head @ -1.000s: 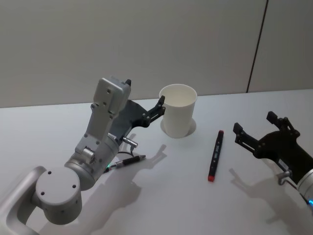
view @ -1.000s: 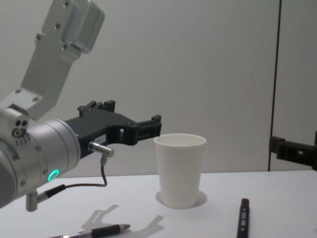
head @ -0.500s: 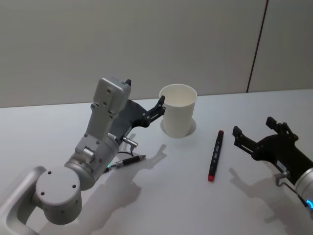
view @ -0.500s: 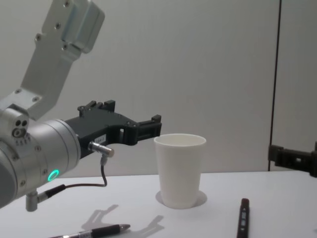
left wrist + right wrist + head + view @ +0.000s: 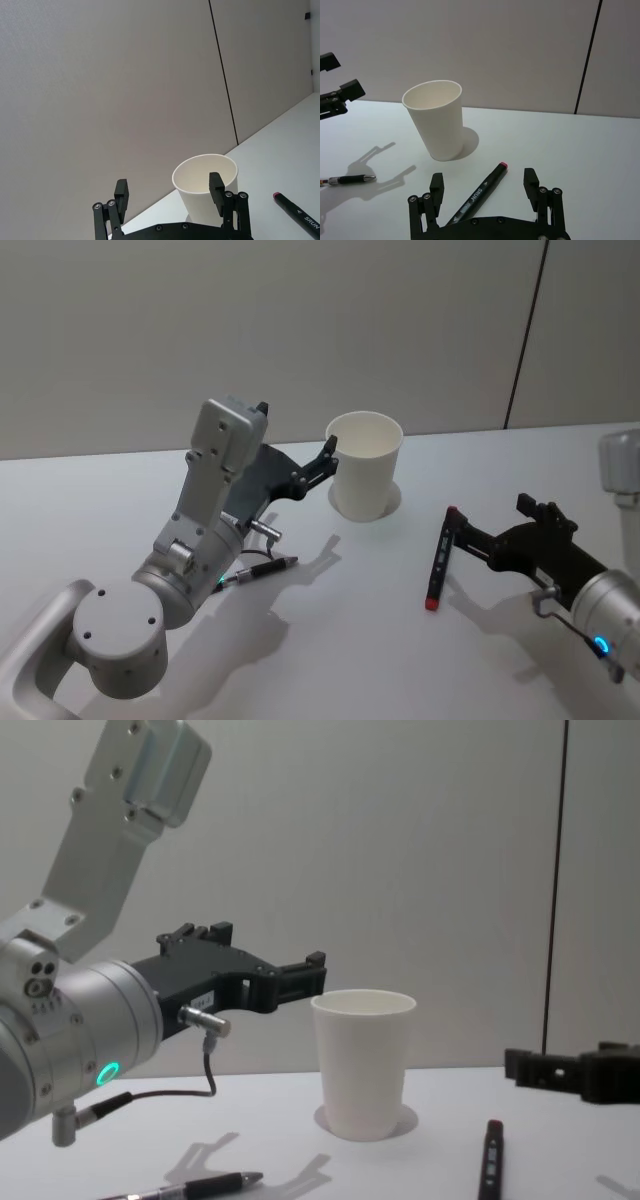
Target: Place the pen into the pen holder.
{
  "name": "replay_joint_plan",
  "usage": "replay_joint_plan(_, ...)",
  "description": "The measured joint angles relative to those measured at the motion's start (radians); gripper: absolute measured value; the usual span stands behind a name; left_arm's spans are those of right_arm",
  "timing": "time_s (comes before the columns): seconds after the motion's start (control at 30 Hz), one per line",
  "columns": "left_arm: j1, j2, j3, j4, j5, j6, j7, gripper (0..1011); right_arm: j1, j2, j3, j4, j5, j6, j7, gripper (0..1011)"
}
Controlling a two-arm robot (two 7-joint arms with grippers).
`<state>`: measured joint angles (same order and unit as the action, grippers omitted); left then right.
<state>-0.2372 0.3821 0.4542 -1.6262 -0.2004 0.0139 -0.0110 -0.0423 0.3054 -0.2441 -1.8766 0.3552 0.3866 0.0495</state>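
The pen [image 5: 440, 558], a black marker with a red tip, lies flat on the white table, right of the pen holder [image 5: 365, 480], an upright white paper cup. My right gripper [image 5: 490, 518] is open and low over the table, just right of the pen's far end. In the right wrist view the pen [image 5: 480, 192] runs between the spread fingers of the right gripper [image 5: 483, 181], with the pen holder [image 5: 437, 122] beyond. My left gripper [image 5: 325, 455] hangs open beside the holder's left rim, holding nothing. The chest view shows pen holder [image 5: 362, 1065], pen [image 5: 490, 1155] and right gripper [image 5: 545, 1065].
A slim black ballpoint pen [image 5: 258, 571] lies on the table under my left arm, also seen in the chest view [image 5: 205, 1185]. A grey wall with a dark vertical seam [image 5: 525, 335] backs the table. Open tabletop stretches in front of the cup.
My right gripper has moved left and down, from well right of the pen to right beside it. The left arm, cup and both pens have stayed put.
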Motion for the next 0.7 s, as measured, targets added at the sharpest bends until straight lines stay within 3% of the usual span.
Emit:
replay_joint_plan(0.3,0.0,0.0,0.0,0.0,0.0,0.0,0.0,1001,0.044,-0.045,-0.024,0.027,-0.039,0.091,-0.013,1002)
replay_joint_plan(0.7,0.0,0.0,0.0,0.0,0.0,0.0,0.0,1001,0.07,-0.091,-0.05,0.056,-0.082,0.159,-0.046,1002)
